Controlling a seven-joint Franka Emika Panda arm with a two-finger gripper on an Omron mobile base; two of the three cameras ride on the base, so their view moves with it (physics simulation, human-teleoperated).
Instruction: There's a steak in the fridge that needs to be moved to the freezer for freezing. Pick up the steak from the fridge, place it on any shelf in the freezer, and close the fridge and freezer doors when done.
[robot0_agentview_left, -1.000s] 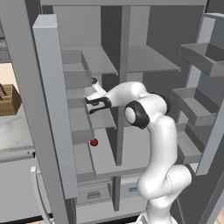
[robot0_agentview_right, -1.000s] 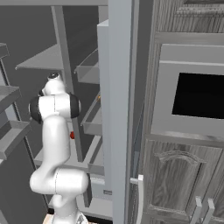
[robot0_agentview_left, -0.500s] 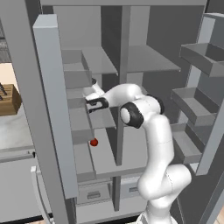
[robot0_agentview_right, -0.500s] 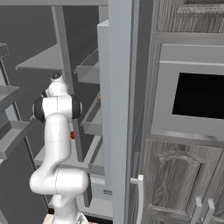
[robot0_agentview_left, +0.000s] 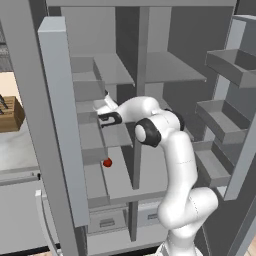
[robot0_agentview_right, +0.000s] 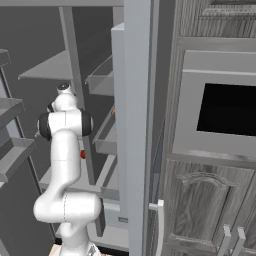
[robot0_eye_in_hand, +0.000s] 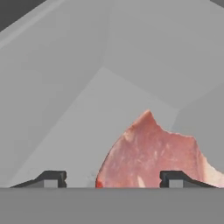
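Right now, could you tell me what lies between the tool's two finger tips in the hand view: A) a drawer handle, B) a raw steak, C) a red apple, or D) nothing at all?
B: the pink, marbled steak lies on the grey shelf between the open tool's tips.

The steak (robot0_eye_in_hand: 153, 155) was pinkish red, marbled with paler streaks and a deeper red at its lower edge. The fridge shelf (robot0_eye_in_hand: 87, 131) beneath the steak was plain light grey. A small red ball (robot0_agentview_left: 107, 162) lay below that shelf. The oven window (robot0_agentview_right: 227, 116) was black, its cabinet front (robot0_agentview_right: 200, 210) grey woodgrain.
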